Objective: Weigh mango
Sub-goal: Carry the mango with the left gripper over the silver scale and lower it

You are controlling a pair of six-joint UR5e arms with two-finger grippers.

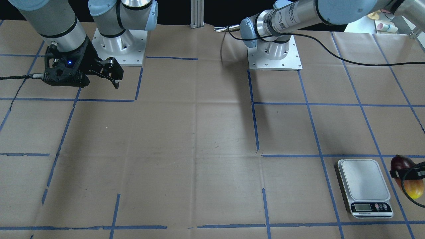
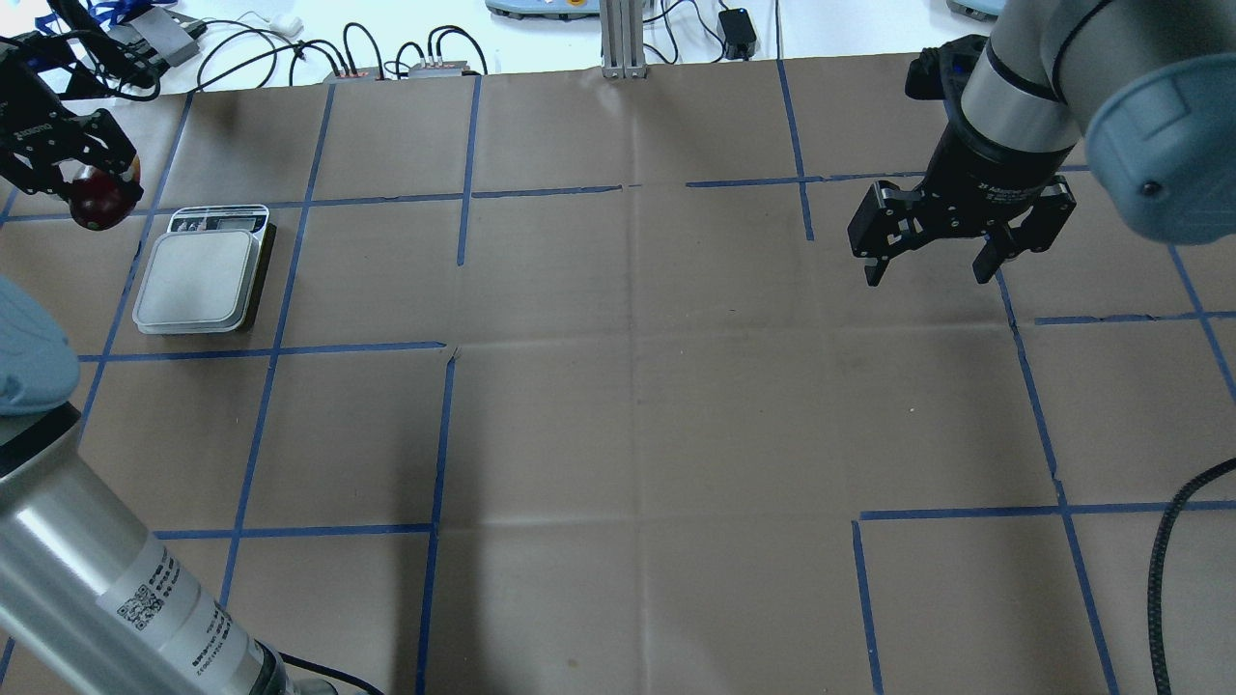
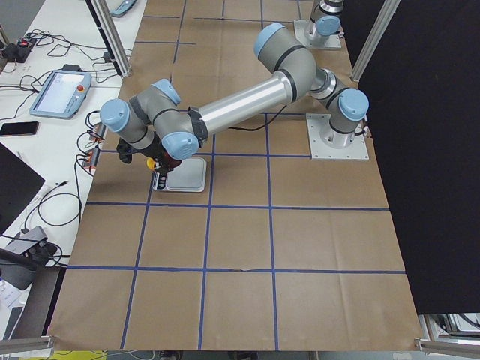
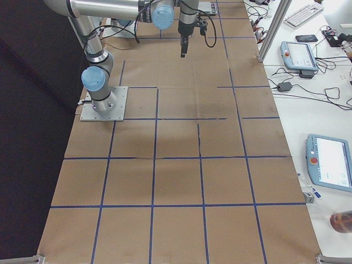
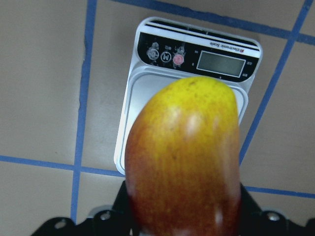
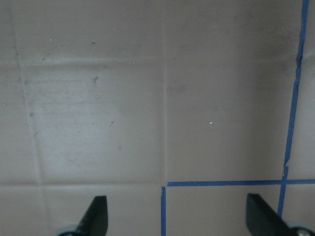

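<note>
The mango (image 1: 406,177), dark red at one end and yellow at the other, is held in my left gripper (image 2: 92,183), shut on it, in the air just beside the scale. The mango also shows in the overhead view (image 2: 100,198) and fills the left wrist view (image 5: 184,157), with the scale (image 5: 189,98) below it. The small silver kitchen scale (image 1: 364,187) (image 2: 201,280) sits on the table with its pan bare. My right gripper (image 2: 961,256) is open and empty, hovering far from the scale; it also shows in the front view (image 1: 111,74).
The table is covered with brown paper marked by blue tape lines (image 2: 444,425). The two arm bases (image 1: 119,43) (image 1: 274,49) stand at the robot's side. Cables and devices (image 2: 386,58) lie beyond the far edge.
</note>
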